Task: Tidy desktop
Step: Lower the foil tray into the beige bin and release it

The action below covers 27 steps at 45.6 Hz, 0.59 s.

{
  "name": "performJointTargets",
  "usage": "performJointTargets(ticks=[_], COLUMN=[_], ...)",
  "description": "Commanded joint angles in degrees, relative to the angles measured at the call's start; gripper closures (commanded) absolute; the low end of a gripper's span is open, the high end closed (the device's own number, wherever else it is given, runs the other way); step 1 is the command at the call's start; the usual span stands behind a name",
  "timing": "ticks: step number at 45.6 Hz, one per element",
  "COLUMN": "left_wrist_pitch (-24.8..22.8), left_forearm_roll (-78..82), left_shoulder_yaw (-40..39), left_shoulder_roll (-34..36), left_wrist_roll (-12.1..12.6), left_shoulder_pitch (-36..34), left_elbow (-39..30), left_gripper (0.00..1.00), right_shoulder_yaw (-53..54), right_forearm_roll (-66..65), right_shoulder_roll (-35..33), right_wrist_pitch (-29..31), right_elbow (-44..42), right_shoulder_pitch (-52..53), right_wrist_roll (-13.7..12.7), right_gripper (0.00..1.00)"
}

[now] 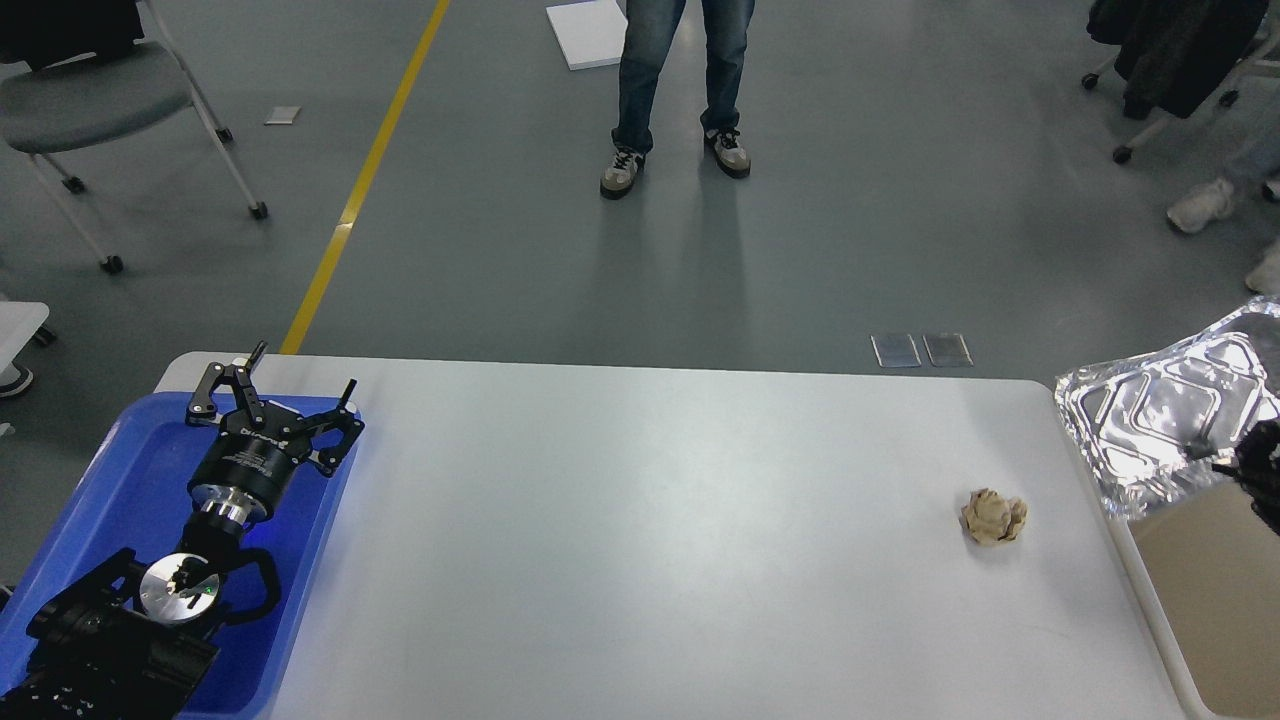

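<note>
On the far left, a blue tray (120, 470) is sitting on the left end of the desktop (640, 540), and our left arm is reaching up over it from the lower left corner. Our left gripper (300, 372) is hovering above the tray's far right part, its two fingers spread wide apart with nothing between them.

Moving right, the desktop is stretching across most of the lower view as a broad pale surface with rounded far corners. Toward its right end a crumpled beige paper ball (994, 517) is lying alone on the surface (well apart from the left gripper).

Further right, a crinkled foil tray (1150, 410) is hanging past the table's right edge, above a beige bin (1200, 590) sitting just beside the table. Our right gripper (1255, 462) is showing only as a dark shape at the right border, against the foil tray; we cannot tell how its jaws are standing.

Beyond the table, a person in jeans (680, 80) is standing on the grey floor.
</note>
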Motion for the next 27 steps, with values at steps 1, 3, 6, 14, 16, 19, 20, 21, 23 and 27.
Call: performJointTargets(ticks=[1,3,6,14,16,19,20,21,23,27], left_wrist_pitch=[0.0,0.0,0.0,0.0,0.0,0.0,0.0,0.0,0.0,0.0], left_forearm_roll=[0.0,0.0,0.0,0.0,0.0,0.0,0.0,0.0,0.0,0.0], left_shoulder_yaw=[0.0,0.0,0.0,0.0,0.0,0.0,0.0,0.0,0.0,0.0], left_shoulder_roll=[0.0,0.0,0.0,0.0,0.0,0.0,0.0,0.0,0.0,0.0], left_wrist_roll=[0.0,0.0,0.0,-0.1,-0.1,0.0,-0.1,-0.1,-0.1,-0.1], left_shoulder_pitch=[0.0,0.0,0.0,0.0,0.0,0.0,0.0,0.0,0.0,0.0], left_elbow=[0.0,0.0,0.0,0.0,0.0,0.0,0.0,0.0,0.0,0.0], left_gripper=[0.00,0.00,0.00,0.00,0.00,0.00,0.00,0.00,0.00,0.00], right_shoulder_yaw=[14.7,15.7,16.3,16.5,16.9,18.1,18.7,19.1,19.8,20.7], right_forearm_roll=[1.3,1.3,1.7,3.2,3.2,3.2,3.2,3.2,3.2,3.2], right_shoulder_roll=[8.1,9.1,10.3,12.8,13.6,15.2,15.8,16.5,17.8,20.0], right_wrist_pitch=[-1.7,-1.6,-1.7,-1.6,-1.6,-1.7,-1.6,-1.6,-1.6,-1.6], right_elbow=[-15.3,-18.4,-22.2,-26.3,-27.4,-30.1,-31.2,-32.4,-34.5,-37.7], right_shoulder_pitch=[-12.5,-12.8,-13.2,-14.8,-15.1,-15.6,-15.9,-16.2,-16.8,-17.2], right_wrist_roll=[0.6,0.6,0.6,0.6,0.6,0.6,0.6,0.6,0.6,0.6], right_gripper=[1.00,1.00,1.00,1.00,1.00,1.00,1.00,1.00,1.00,1.00])
